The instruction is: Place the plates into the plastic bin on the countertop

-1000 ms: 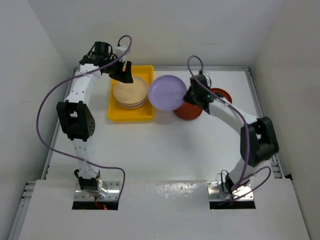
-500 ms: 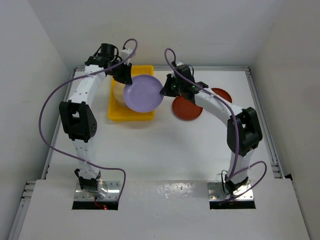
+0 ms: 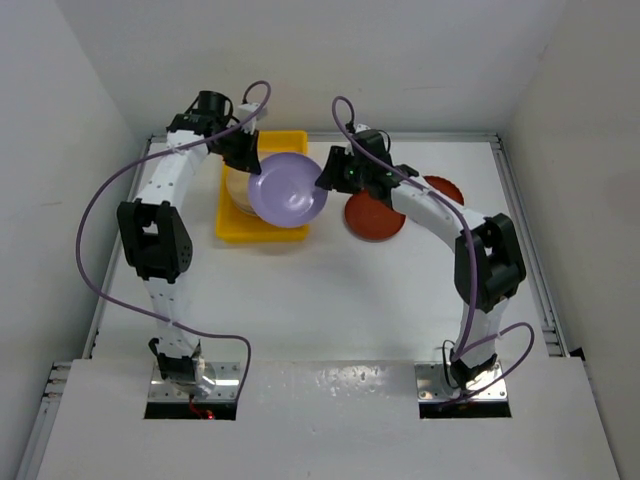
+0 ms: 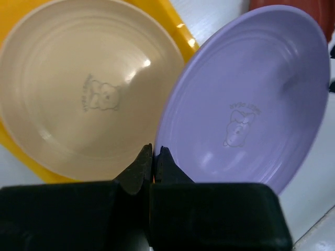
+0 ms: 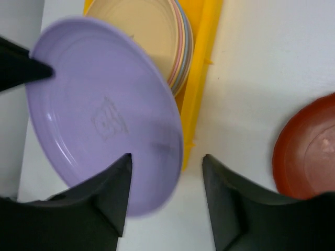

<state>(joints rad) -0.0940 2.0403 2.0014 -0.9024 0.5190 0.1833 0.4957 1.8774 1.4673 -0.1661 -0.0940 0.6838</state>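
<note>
Since a second ago, the round lilac plastic plate (image 3: pixel 288 189) has passed to the left gripper (image 4: pixel 153 155), now clenched on its rim; the right gripper (image 5: pixel 166 162) stands released. It seems light, stiff and slippery: pinch the rim.

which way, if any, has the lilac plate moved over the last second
Yes. In the top view the lilac plate has shifted left, from beside the yellow bin, near the dark red plates, to over the bin's right half.
</note>
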